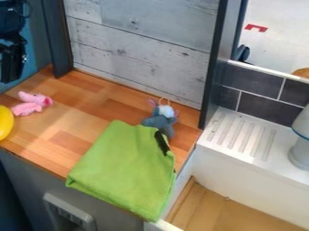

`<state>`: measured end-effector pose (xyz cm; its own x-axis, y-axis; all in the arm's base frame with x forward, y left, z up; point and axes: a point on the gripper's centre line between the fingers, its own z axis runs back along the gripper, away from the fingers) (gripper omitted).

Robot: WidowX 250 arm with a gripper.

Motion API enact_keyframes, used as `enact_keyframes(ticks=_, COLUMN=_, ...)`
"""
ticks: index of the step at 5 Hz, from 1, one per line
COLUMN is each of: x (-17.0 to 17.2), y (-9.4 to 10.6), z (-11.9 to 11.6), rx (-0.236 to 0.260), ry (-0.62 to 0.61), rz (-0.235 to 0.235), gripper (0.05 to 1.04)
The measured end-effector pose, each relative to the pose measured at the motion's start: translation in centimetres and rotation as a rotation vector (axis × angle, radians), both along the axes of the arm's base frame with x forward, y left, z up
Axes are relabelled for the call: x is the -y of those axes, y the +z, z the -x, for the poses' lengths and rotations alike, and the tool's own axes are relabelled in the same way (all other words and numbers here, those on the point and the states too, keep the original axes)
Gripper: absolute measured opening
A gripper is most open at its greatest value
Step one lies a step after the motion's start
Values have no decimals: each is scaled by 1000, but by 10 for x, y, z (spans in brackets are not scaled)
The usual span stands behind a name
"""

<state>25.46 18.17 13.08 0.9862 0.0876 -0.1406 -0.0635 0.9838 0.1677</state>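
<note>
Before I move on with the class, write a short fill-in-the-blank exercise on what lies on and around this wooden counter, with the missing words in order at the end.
1. The cloth on the wooden counter is ____ in colour.
2. The soft toy near the yellow object is ____ in colour.
3. The strip at the cloth's edge, near the grey toy, is ____ in colour.
4. In the picture, the slotted white ledge is to the ____ of the cloth.

Missing words: green; pink; black; right.
</note>
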Motion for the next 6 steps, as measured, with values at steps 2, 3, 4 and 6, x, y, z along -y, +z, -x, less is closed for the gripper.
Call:
enact_keyframes(ticks=2, x=-11, y=-20, z=-19, rx=-78, ry=-102, rz=53, gripper=1003)
enact_keyframes(ticks=3, x=-21, y=-32, z=-30, rx=-88, ry=-152, rz=40, gripper=1003)
enact_keyframes(ticks=4, x=-28, y=-52, z=-40, rx=-128, ry=-185, rz=57, gripper=1003)
enact_keyframes(ticks=6, x=-40, y=-82, z=-55, rx=-156, ry=-223, rz=58, gripper=1003)
